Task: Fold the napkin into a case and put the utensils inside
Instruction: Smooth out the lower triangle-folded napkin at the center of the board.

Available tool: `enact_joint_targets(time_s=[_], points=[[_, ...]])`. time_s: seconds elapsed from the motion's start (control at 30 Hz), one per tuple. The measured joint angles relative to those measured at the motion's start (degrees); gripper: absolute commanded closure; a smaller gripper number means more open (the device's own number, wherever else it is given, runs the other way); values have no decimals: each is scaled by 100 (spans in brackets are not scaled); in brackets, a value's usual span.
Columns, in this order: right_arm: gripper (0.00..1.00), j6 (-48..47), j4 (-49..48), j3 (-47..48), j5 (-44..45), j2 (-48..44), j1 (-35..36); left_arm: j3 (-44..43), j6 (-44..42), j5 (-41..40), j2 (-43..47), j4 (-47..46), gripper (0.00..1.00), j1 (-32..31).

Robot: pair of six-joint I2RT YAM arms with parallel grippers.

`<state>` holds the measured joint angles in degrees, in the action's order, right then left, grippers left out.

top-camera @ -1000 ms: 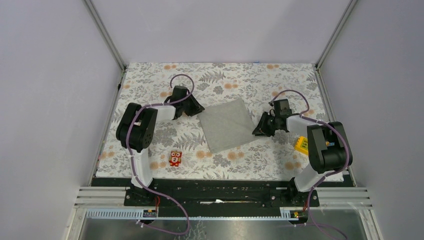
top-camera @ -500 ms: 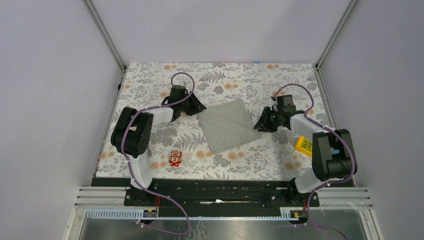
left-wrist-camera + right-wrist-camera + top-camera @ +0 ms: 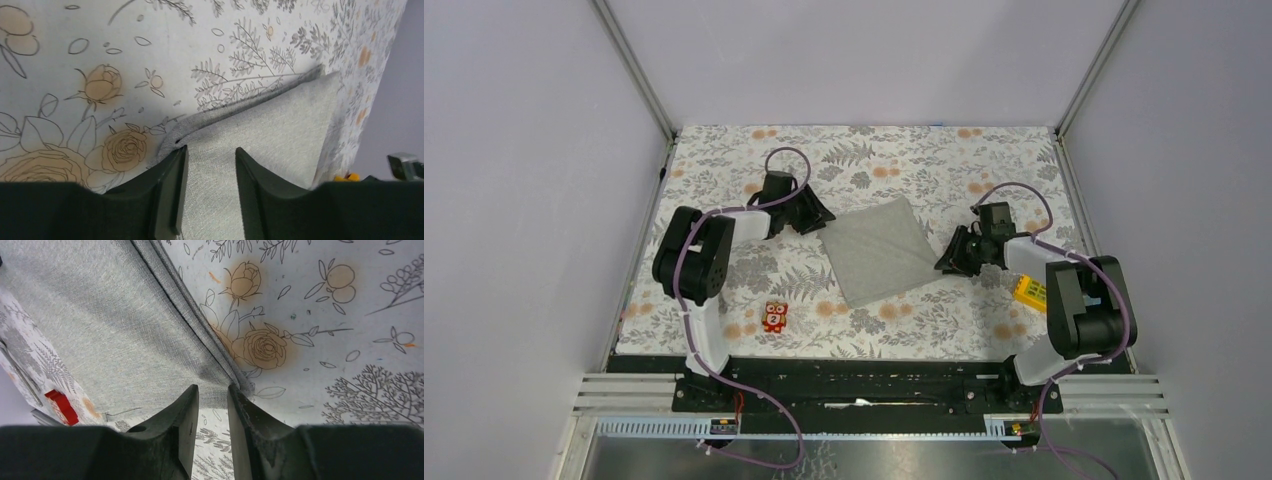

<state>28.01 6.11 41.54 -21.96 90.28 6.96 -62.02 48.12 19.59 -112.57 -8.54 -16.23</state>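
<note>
The left hand [image 3: 210,152] is low over the cloth with its fingers [image 3: 167,200] apart. The grey weave lies flat in the gap between them and nothing is pinched. Its tips are at the corner of the napkin [image 3: 879,250] that points to 10 o'clock in the overhead view, where a lower layer peeks out from under the upper one. The right hand [image 3: 212,388] has its fingers set narrowly apart, with floral print visible through the slot. Its tips are at the napkin's 3 o'clock corner, just where the doubled hem ends. The napkin is a folded, tilted square lying flat near the middle of the floral-covered surface [image 3: 864,150]. A small red toy [image 3: 774,317] sits well apart at the napkin's 8 o'clock. A yellow block [image 3: 1029,290] lies near the right hand, at its 4 o'clock.
</note>
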Motion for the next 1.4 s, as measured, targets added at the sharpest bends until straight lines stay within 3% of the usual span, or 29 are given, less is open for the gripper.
enact_joint_targets(time_s=[0.17,0.3,0.4,0.63,0.77,1.03,1.2,1.4], points=[[49,-166,348,179,81,-332,11,2,-282,-20,374,262,41,-175],[45,-144,286,758,-238,-302,17,-186,-413,144,616,306,40,-372],[44,2,-116,1449,-686,251,44,-490,-459,203,579,313,40,-522],[48,588,-1054,3123,-1589,2107,227,-728,-485,201,240,271,42,-595],[53,914,-1416,3613,-1867,2750,293,-723,-481,205,7,273,42,-470],[65,1134,-1779,3930,-1928,3558,306,-463,-431,208,-101,118,41,-96],[65,1086,-1703,4074,-1648,3978,278,-391,-293,291,-197,33,39,44],[59,647,-1215,4315,-1276,3910,289,-295,-330,422,-109,-83,30,22]])
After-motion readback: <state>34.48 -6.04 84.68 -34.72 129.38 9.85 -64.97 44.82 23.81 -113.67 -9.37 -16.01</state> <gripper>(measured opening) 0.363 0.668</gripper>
